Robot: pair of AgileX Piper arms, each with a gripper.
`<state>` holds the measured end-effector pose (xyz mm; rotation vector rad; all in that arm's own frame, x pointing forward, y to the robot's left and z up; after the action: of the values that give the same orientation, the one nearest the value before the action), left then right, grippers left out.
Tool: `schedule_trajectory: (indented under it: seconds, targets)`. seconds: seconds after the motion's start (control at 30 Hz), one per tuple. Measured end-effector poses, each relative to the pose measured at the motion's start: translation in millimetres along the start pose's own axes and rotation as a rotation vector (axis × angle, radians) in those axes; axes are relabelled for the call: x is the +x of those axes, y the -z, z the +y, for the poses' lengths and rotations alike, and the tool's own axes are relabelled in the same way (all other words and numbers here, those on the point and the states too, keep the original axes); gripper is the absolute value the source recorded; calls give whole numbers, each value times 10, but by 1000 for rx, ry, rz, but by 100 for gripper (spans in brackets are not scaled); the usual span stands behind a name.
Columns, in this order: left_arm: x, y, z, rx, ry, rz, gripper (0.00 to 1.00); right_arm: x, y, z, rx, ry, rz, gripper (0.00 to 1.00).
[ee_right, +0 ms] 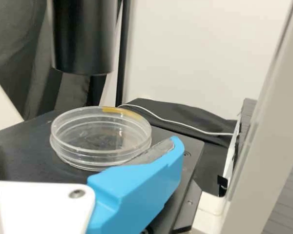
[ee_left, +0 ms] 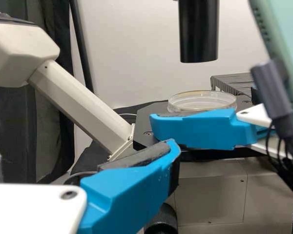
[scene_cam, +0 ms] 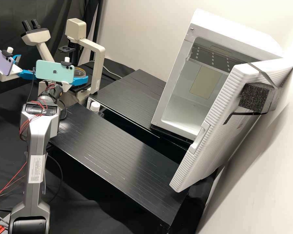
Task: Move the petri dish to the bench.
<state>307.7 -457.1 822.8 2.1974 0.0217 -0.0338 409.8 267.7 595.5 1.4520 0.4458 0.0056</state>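
Observation:
In the high view my right gripper [scene_cam: 79, 80] is at the microscope stage, beside the petri dish [scene_cam: 79, 71]. The clear dish [ee_right: 101, 139] lies flat on the black stage [ee_right: 22, 163] in the right wrist view, with my open right gripper [ee_right: 88, 151] around it; one finger's pad is close against its side. At the high view's left edge, my left gripper [scene_cam: 25, 66] stands open and apart from the dish. One of that left gripper's fingers [ee_left: 132, 190] shows large in the left wrist view, with the dish [ee_left: 202, 101] farther off behind the right gripper's blue finger.
The microscope's pale arm [scene_cam: 97, 65] rises right of the dish, and its black tube [ee_right: 83, 36] hangs above. Two low black benches [scene_cam: 117, 152] extend to the right, with a white-capped bottle [scene_cam: 95, 106] between them. An open white fridge [scene_cam: 198, 81] stands at the back right.

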Motion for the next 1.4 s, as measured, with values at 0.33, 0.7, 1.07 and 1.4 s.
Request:
schedule_trajectory:
  seconds: [0.33, 0.7, 1.07, 1.4]
  targets:
    - [0, 0, 0, 0, 0, 0, 100, 89, -54, -75, -34, -2, -31, 100]
    - [0, 0, 0, 0, 0, 0, 100, 130, -40, -91, -38, 19, -38, 0]
    - [0, 0, 0, 0, 0, 0, 100, 130, -51, -92, -36, 22, -53, 0]
    - [0, 0, 0, 0, 0, 0, 100, 130, -55, -92, -42, 22, -57, 0]
